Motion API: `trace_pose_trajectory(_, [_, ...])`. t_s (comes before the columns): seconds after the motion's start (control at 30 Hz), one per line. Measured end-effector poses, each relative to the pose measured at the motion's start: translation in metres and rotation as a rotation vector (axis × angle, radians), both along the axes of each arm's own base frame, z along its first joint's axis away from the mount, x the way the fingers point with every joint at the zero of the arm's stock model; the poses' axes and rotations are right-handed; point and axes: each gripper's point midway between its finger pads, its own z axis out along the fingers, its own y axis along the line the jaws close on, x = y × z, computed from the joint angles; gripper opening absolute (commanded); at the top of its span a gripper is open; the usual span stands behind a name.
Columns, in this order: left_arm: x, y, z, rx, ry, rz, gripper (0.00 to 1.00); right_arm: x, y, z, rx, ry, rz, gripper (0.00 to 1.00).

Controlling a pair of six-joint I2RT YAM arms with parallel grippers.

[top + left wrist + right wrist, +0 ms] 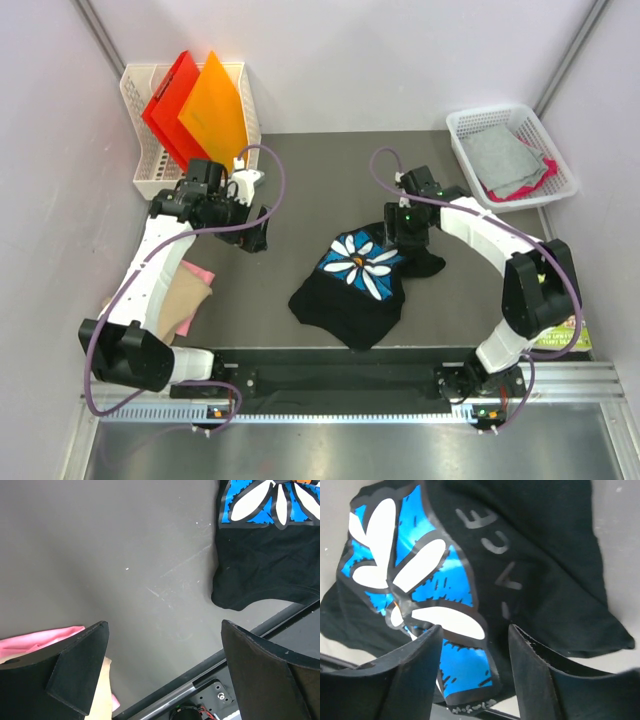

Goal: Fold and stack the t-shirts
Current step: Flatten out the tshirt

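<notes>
While black shirt (pixel 350 292) lies crumpled mid-table, toward near edge, long axis near-left to far-right | right gripper (pixel 475 636) just above its far-right end, jaws apart, empty, nearer | left gripper (pixel 164 626) spread, empty, over bare table to shirt's left | tan and pink shirts (pixel 186 290) at left edge

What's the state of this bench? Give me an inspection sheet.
Surface: dark mat, faint scratches.
Job's things: black daisy t-shirt crumpled mid-mat; tan t-shirt over pink t-shirt at left edge.
Clutter: red folder and orange folder in white rack; grey cloth in white basket.
Jaws: left jaws open over bare mat; right jaws open above the black shirt.
Cables: purple cables looped above the mat.
Surroundings: pale walls.
</notes>
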Motion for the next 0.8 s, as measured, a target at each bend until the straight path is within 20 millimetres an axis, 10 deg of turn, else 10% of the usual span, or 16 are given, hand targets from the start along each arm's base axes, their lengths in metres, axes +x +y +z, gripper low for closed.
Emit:
trace_pose_trajectory(0.33, [0.0, 0.0, 0.0, 0.003, -0.004, -0.005, 0.99, -0.01, -0.001, -0.029, -0.019, 0.077, 0.019, 0.61])
trace_pose_trajectory(0.43, [0.0, 0.001, 0.0, 0.007, -0.006, -0.011, 0.99, -0.021, -0.005, -0.044, -0.028, 0.11, 0.02, 0.41])
trace_pose_trajectory(0.53, [0.0, 0.001, 0.0, 0.008, -0.006, -0.013, 0.98, -0.026, -0.004, -0.05, -0.019, 0.126, 0.028, 0.0])
trace_pose_trajectory(0.8, [-0.002, -0.001, 0.0, 0.0, 0.002, -0.018, 0.97, -0.002, 0.011, -0.014, 0.006, 0.075, 0.05, 0.0])
